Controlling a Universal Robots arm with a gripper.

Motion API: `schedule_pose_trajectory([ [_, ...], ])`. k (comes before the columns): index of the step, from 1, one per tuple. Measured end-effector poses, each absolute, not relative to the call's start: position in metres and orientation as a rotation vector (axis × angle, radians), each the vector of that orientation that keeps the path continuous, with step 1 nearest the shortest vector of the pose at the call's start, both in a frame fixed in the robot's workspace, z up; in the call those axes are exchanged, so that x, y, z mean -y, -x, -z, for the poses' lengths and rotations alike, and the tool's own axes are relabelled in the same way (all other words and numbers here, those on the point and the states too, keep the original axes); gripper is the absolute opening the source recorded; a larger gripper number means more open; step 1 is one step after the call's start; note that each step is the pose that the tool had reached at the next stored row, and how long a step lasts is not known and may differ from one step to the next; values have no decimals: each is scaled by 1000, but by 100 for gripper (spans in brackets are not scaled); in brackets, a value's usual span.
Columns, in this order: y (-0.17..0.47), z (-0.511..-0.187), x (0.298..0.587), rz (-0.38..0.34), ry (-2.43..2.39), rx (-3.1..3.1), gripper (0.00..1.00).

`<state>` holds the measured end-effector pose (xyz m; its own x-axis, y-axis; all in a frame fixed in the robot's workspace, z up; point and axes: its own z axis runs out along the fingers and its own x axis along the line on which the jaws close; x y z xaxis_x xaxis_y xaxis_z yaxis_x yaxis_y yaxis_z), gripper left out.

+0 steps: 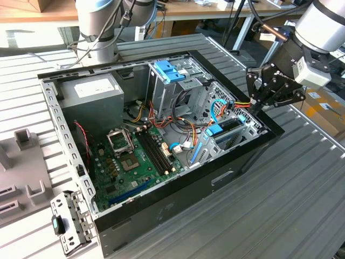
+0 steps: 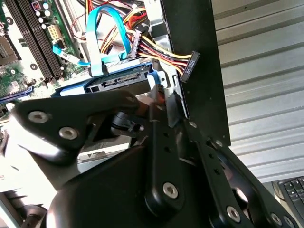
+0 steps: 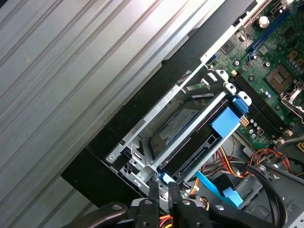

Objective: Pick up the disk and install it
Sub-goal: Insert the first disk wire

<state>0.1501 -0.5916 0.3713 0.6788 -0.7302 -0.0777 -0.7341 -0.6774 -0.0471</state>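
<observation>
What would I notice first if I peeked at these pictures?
Probably the big open computer case, lying on its side with a green circuit board inside. At the exterior view's right, the robot's black pincer reaches over the case's edge. In the first wrist view its tips are closed on the blue end of the disk, which sits in a metal cage.

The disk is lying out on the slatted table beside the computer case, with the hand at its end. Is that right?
Not quite. The disk sits in the metal drive cage inside the computer case, not on the slatted table, as the first wrist view shows. The hand is indeed at its end.
</observation>
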Motion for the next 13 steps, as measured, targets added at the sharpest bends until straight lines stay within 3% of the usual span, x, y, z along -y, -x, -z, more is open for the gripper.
schedule_pose_trajectory([
  [4, -150, -371, 592, -80, 2810, -1228, 42],
  [13, -168, -368, 586, -83, 2821, -1211, 42],
])
